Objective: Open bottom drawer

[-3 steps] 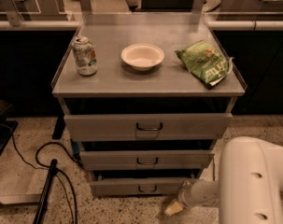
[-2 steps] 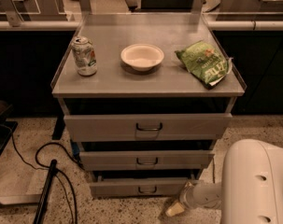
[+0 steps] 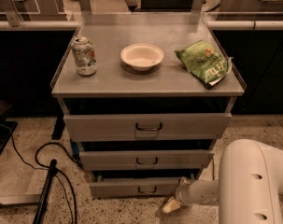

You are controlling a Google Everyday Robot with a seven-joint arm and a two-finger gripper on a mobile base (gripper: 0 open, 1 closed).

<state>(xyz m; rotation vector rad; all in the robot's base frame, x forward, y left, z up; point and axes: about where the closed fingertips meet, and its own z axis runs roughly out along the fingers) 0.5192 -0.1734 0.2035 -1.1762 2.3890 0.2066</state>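
My gripper [image 3: 170, 205] hangs low near the floor, just in front of the bottom drawer [image 3: 117, 188] of the grey cabinet, toward its right end. The drawer's small dark handle [image 3: 147, 189] lies near, up and to the left of the gripper, with its long axis horizontal. My gripper is released.

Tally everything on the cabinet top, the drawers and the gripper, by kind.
Cans: 1, the can on the cabinet top
Bowls: 1, the bowl
Bags: 1, the green bag
Drawers: 3, top drawer, middle drawer, bottom drawer
Grippers: 1, the gripper, low near the floor, just right of the bottom drawer's handle
Total: 7
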